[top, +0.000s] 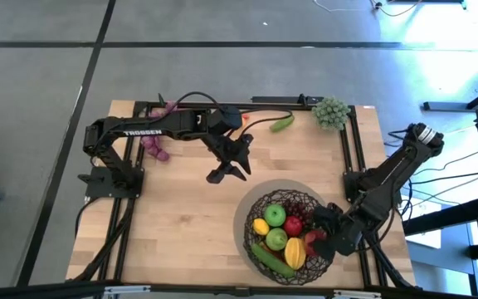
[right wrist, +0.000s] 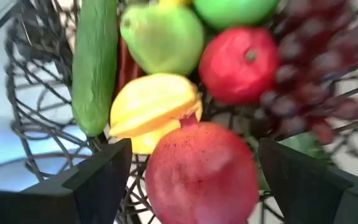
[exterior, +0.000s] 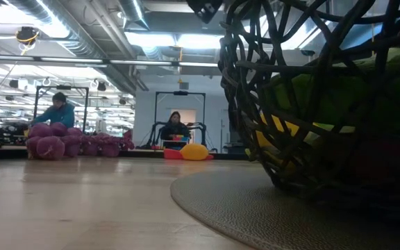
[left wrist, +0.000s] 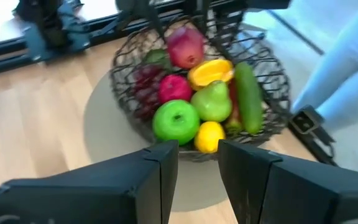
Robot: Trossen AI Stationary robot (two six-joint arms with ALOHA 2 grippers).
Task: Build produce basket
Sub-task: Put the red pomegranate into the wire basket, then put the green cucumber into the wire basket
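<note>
Dark woven wire makes up the basket (top: 299, 204), which sits on a round pale mat (top: 251, 208) at the near-right part of the wooden table (top: 173, 241), and the right gripper (top: 326, 237) hangs at its rim with both fingers spread wide. Between those fingers lies a red pomegranate-like fruit (right wrist: 201, 171), resting on the heap; from here I cannot quite tell whether either finger touches it, but they do not look pressed to it. Just beyond that fruit are a yellow-orange star-shaped fruit (right wrist: 151, 106), a green pear (right wrist: 163, 37), a red apple (right wrist: 238, 62) and dark red grapes (right wrist: 328, 74), with a long green cucumber (right wrist: 95, 62) lying along the near-left side of the pile. The left gripper (top: 232, 169) hovers well apart from the basket, over bare table, its fingers partly apart and holding nothing. Behind that arm lie purple onion-like bulbs, a green chili (top: 282, 123) and a green bunch (top: 331, 112).
</note>
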